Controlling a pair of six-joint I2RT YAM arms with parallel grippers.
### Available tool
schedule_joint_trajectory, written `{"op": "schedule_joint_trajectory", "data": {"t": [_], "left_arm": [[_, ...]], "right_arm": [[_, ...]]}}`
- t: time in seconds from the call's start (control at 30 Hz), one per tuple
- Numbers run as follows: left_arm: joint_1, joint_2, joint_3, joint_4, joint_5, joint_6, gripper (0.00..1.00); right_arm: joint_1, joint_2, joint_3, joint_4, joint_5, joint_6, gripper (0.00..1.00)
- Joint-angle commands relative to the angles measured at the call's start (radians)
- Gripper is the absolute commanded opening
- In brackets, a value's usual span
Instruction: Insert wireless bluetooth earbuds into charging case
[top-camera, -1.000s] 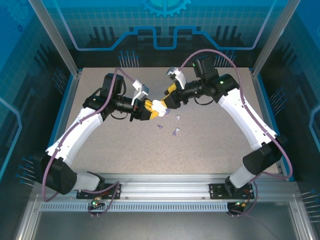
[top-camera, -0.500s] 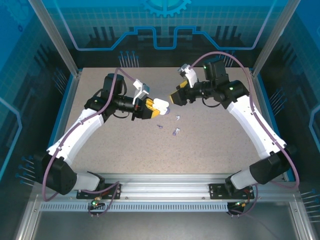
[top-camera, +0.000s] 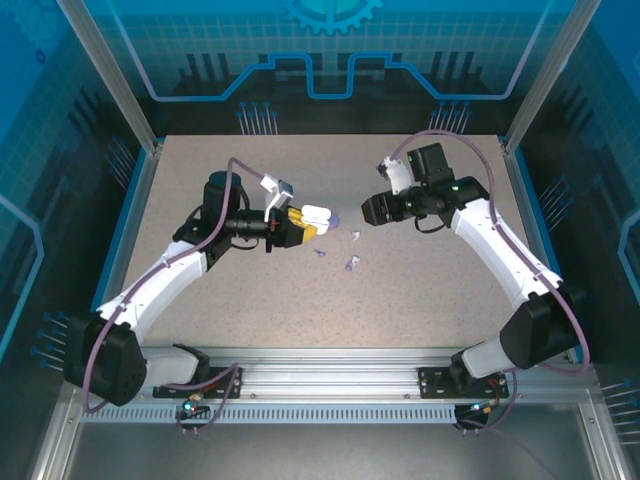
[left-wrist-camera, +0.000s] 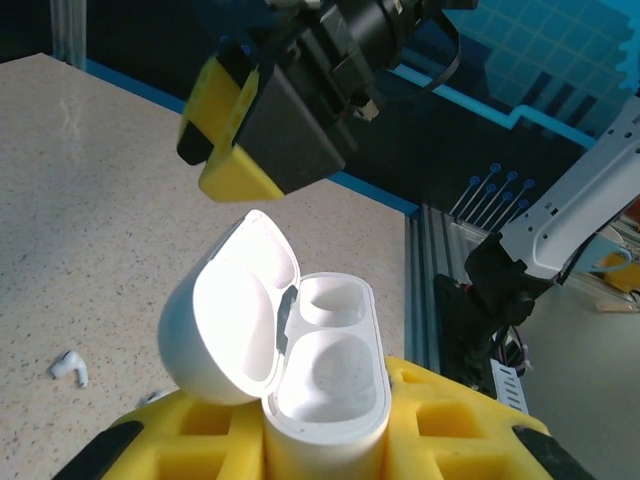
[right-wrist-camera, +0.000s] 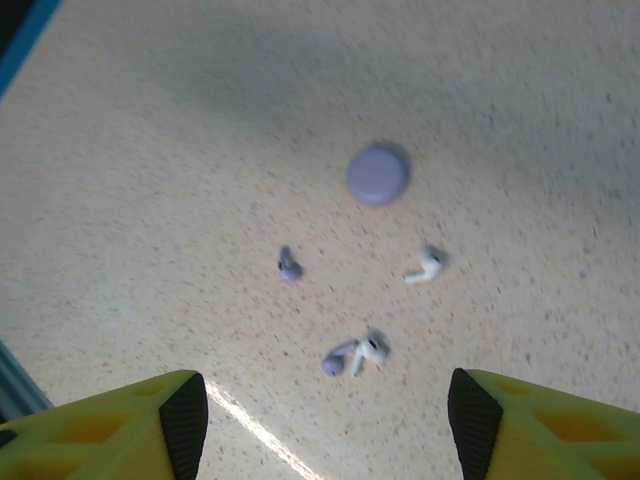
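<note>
Gaping open, the charging case (left-wrist-camera: 325, 390) is held over the worktop (top-camera: 420, 290), clamped low on its body between the left arm's jaws. Four earbuds (right-wrist-camera: 428, 264) lie loose beneath the right arm's jaws, which stand wide apart and empty. Light, glossy and probably slippery, each bud is judged best pinched across its rounded head, the stem left free for the socket.

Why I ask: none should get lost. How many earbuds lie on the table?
4. One white earbud lies below-right of the purple disc; the other white earbud, nearer the camera, beside a purple earbud; another purple earbud lies below-left of the disc. More may be hidden.
</note>
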Motion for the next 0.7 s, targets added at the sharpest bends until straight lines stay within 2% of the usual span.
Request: {"op": "schedule_joint_trajectory", "data": {"t": [0.0,0.3,0.67], "left_arm": [[0.005,-0.042,-0.045,0.126,-0.039,-0.073,0.08],[0.005,-0.118,-0.145,0.168,-0.091,-0.119,0.08],[0.003,-0.160,-0.208,0.183,-0.097,-0.126,0.08]], "right_arm": [[-0.009,0.043,-0.033,0.008,0.072,0.074,0.67],[0.013,0.190,-0.056,0.066,0.119,0.198,0.65],[0.079,0.406,0.065,0.061,0.235,0.314,0.62]]}}
